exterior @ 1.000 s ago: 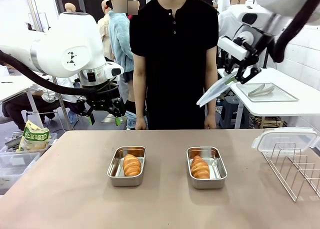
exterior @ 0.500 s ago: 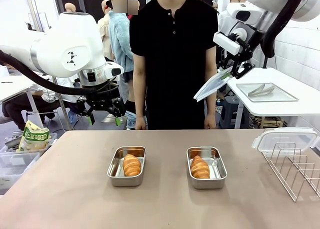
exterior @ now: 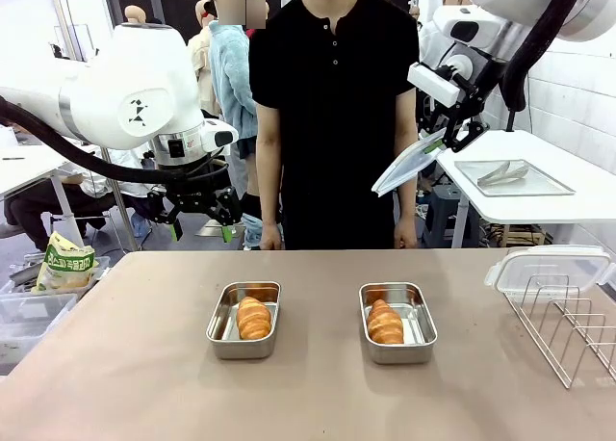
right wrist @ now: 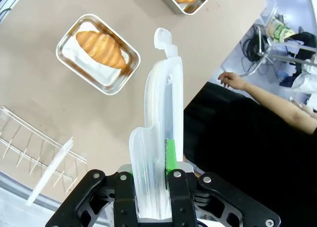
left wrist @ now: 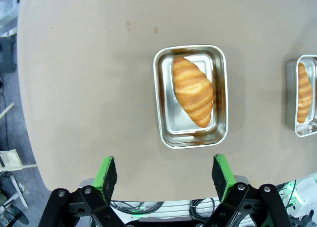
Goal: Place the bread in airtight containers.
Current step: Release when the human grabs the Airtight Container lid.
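Right gripper (exterior: 445, 144), clamping a clear lid (exterior: 409, 164), has shifted slightly left.

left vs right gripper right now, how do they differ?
The left gripper has its jaws wide open and holds nothing; the right gripper is shut on a clear lid. In the front view the left gripper hangs lower, nearer the table; the right gripper is up higher. Shared: black fingers with green pads, both off the table.
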Robot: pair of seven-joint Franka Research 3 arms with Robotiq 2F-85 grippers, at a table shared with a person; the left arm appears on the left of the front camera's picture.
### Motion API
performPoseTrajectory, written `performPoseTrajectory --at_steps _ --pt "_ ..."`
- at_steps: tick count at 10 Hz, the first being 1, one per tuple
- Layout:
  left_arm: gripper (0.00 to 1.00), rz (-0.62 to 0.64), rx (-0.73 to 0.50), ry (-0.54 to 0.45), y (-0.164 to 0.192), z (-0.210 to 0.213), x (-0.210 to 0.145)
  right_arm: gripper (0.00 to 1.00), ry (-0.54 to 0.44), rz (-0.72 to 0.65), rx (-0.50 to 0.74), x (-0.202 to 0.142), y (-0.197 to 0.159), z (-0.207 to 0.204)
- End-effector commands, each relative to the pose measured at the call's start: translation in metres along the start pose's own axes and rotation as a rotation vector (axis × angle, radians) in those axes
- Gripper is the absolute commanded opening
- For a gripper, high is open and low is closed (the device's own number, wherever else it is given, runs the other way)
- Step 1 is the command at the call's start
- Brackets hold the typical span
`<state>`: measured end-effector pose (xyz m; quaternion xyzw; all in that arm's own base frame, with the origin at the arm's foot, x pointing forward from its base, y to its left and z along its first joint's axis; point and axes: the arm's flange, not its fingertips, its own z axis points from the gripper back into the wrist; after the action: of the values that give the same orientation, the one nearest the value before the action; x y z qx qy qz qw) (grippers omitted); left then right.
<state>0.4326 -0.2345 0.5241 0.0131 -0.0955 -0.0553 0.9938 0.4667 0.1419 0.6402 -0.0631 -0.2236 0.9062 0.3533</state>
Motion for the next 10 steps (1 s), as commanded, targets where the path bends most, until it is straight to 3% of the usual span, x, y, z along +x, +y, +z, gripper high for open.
performPoseTrajectory --at_steps 1,10 --pt "1.00 0.001 -0.001 -0.002 0.0016 0.0021 -0.0010 0.00 -0.015 0.003 -0.013 -0.0002 0.0004 0.0003" --pt "1.00 0.001 -0.001 -0.002 0.0016 0.0021 -0.0010 0.00 -0.015 0.003 -0.013 -0.0002 0.0004 0.0003"
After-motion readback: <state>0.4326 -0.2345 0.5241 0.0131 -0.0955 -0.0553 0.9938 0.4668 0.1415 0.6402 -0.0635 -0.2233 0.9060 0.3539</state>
